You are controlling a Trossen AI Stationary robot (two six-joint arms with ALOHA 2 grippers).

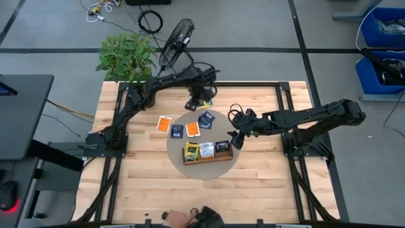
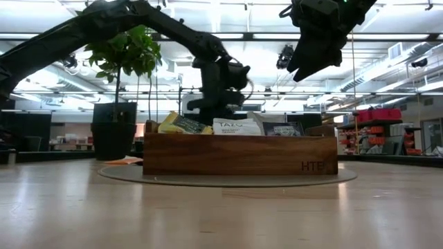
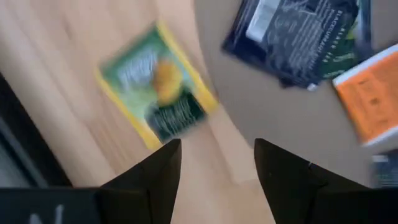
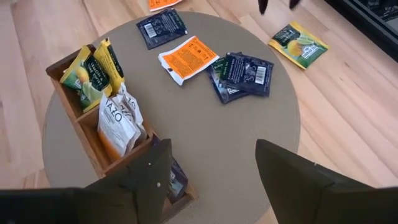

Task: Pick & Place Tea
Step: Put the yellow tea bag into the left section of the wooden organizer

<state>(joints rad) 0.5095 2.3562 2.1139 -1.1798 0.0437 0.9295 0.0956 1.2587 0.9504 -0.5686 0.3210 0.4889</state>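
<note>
Several small square tea packets lie flat on a round grey mat point(image 4: 249, 124): an orange one point(image 4: 189, 57), a dark blue one point(image 4: 163, 28) and a small dark blue pile point(image 4: 242, 74). A yellow-green packet point(image 3: 155, 93) lies on the bare wood just off the mat's far edge. The wooden tray point(image 1: 206, 158) stands on the mat's near part and holds yellow-green point(image 4: 93, 71), white point(image 4: 118, 124) and dark packets. My left gripper point(image 3: 217, 168) is open and hovers over the yellow-green packet. My right gripper point(image 4: 211, 168) is open, high above the tray's right end.
Another orange packet point(image 1: 164, 123) lies on the wood left of the mat. A potted plant point(image 1: 126, 54) and a fan point(image 1: 177, 38) stand beyond the far edge. A person's hand point(image 1: 174, 217) shows at the near edge. Bare wood lies to the mat's left, right and near sides.
</note>
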